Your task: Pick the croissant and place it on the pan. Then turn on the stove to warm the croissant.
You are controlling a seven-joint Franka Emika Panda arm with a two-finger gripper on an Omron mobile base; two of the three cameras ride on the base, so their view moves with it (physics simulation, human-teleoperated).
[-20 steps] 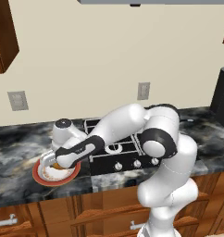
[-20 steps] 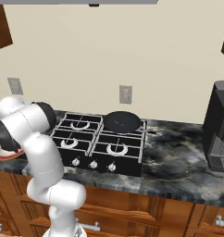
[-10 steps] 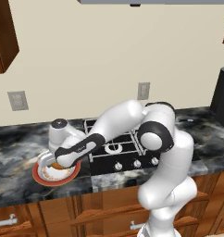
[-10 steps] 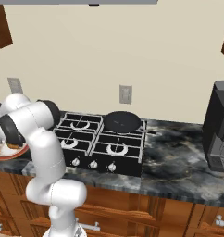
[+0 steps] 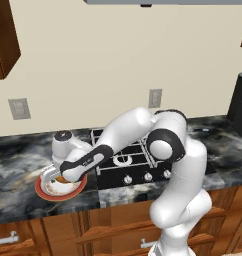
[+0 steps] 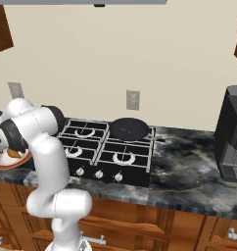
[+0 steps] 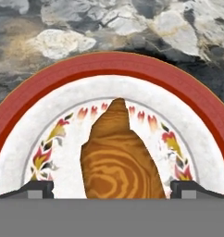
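The croissant (image 7: 118, 157) is a golden-brown pastry lying in the middle of a white patterned plate with a red rim (image 7: 114, 65). My gripper (image 7: 113, 190) hangs open just above it, one fingertip (image 7: 37, 189) on each side of the pastry, not touching it. In the left base view my hand reaches down over the plate (image 5: 45, 190) on the counter left of the stove (image 5: 135, 162). The right base view shows a bit of the croissant (image 6: 12, 153) on the plate (image 6: 8, 164). The dark round pan (image 6: 129, 128) sits on the stove's (image 6: 106, 152) back right burner.
Silver knobs (image 6: 98, 173) line the stove's front. A black appliance (image 6: 233, 132) stands at the counter's right end. Marble counter (image 6: 184, 171) lies between it and the stove. Wall outlets and wooden cabinets surround the area.
The arm has barely moved, keeping the hand over the plate. The gripper has stayed open.
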